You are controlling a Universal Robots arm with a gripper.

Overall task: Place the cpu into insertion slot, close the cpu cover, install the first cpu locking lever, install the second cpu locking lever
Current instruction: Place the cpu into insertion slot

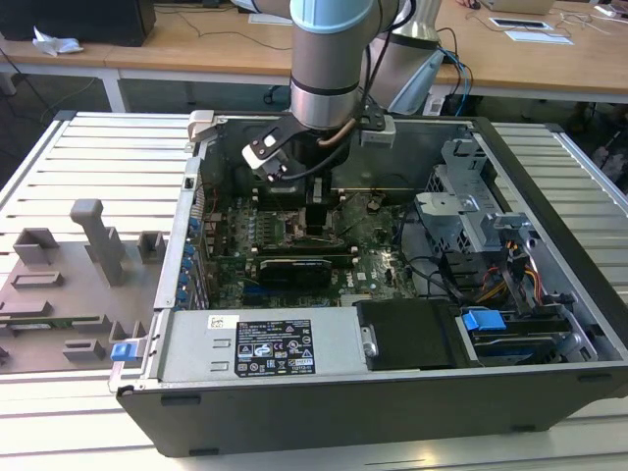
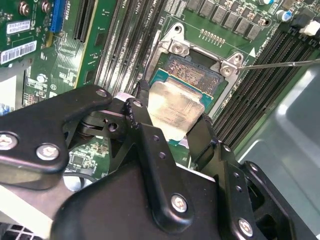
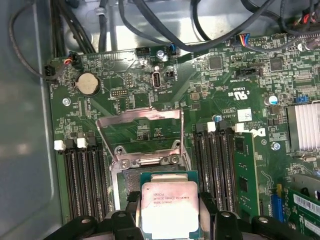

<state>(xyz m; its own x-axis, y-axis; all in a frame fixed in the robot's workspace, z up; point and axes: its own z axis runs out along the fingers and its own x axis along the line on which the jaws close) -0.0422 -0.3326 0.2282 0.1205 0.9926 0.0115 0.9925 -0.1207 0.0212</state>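
Note:
My gripper [image 2: 172, 120] is shut on the cpu [image 2: 172, 105], a flat square chip with a dull silver top and a green edge. The black fingers [image 2: 141, 112] clamp it on two opposite sides. It hangs just over the insertion slot [image 2: 194, 75] and covers only part of it; the dark contact field still shows beyond the chip. In the first wrist view the cpu [image 3: 169, 205] sits between the fingertips of the gripper [image 3: 169, 212], with the slot's silver rim [image 3: 150, 161] past it. The cpu cover [image 3: 139, 131] stands swung open. In the exterior view the gripper [image 1: 316, 211] reaches down into the case.
Long black memory slots [image 3: 82, 175] flank the socket on both sides. A thin metal lever [image 2: 280, 64] sticks out beside the socket. Cables [image 3: 165, 30] hang over the board's far end. The case wall [image 2: 295, 125] is close. A power supply [image 1: 260, 343] and a drive cage [image 1: 491, 235] fill the case.

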